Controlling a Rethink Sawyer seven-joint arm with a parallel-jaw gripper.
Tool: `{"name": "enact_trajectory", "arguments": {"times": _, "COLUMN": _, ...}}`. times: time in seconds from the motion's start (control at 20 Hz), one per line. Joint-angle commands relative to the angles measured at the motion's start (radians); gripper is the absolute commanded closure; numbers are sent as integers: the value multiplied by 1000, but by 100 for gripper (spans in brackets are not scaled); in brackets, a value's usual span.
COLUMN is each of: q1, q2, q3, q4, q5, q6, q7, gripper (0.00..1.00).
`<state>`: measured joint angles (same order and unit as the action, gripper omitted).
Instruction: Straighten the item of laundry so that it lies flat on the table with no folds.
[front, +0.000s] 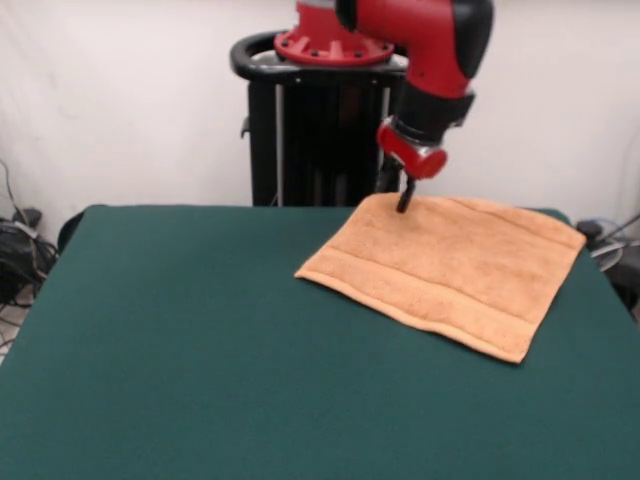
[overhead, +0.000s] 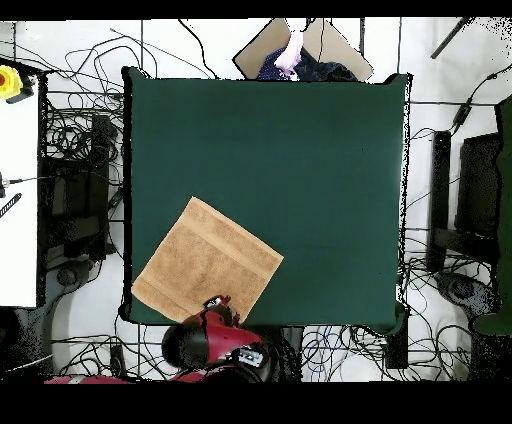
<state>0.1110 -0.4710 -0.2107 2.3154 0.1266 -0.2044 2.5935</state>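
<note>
towel: the orange-tan towel (front: 450, 272) (overhead: 208, 262) lies spread on the green table (front: 200, 340) (overhead: 300, 160), turned diamond-wise to the table's edges; it looks flat, with no fold visible in either view.
towel's place: against the table's robot-side edge, close to one corner; in the overhead view one point of the towel reaches the table's side edge and another reaches the edge nearest the robot's base.
stripes: woven bands run just inside two opposite hems, one along the hem facing the table's middle, the other near the hem on the robot's side.
gripper: the gripper (front: 404, 202) (overhead: 213, 302) comes down from the red and black arm (front: 430, 60) (overhead: 215, 340) onto the towel's corner nearest the pedestal (front: 320, 140), its dark tip touching or just above the cloth.
jaws: only a single thin dark tip shows below the red wrist; they are wide apart and do not pinch the cloth.
table: most of the green surface away from the towel is bare cloth.
surroundings: cables (overhead: 70, 210) trail over the floor around the table; a cardboard box (overhead: 300, 48) sits beyond the table's far edge from the robot, with pieces of cloth lying in it.
</note>
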Motion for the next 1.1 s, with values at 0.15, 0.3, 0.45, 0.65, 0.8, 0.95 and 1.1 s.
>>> {"name": "enact_trajectory", "arguments": {"times": 0.15, "q1": -122, "q2": 4, "q3": 68, "q4": -192, "q5": -79, "q6": 32, "q7": 1, "gripper": 0}}
{"name": "enact_trajectory", "arguments": {"times": 0.3, "q1": -127, "q2": -11, "q3": 69, "q4": -193, "q5": -90, "q6": 43, "q7": 11, "gripper": 0}}
{"name": "enact_trajectory", "arguments": {"times": 0.45, "q1": -116, "q2": -15, "q3": 61, "q4": -201, "q5": -101, "q6": 34, "q7": 14, "gripper": 0}}
{"name": "enact_trajectory", "arguments": {"times": 0.65, "q1": -128, "q2": -7, "q3": 74, "q4": -224, "q5": -122, "q6": 53, "q7": 5, "gripper": 0}}
{"name": "enact_trajectory", "arguments": {"times": 0.8, "q1": -125, "q2": -1, "q3": 80, "q4": -236, "q5": -121, "q6": 50, "q7": 13, "gripper": 0}}
{"name": "enact_trajectory", "arguments": {"times": 0.95, "q1": -119, "q2": 15, "q3": 90, "q4": -263, "q5": -117, "q6": 56, "q7": 17, "gripper": 0}}
{"name": "enact_trajectory", "arguments": {"times": 1.1, "q1": -125, "q2": 41, "q3": 110, "q4": -296, "q5": -114, "q6": 64, "q7": 20, "gripper": 0}}
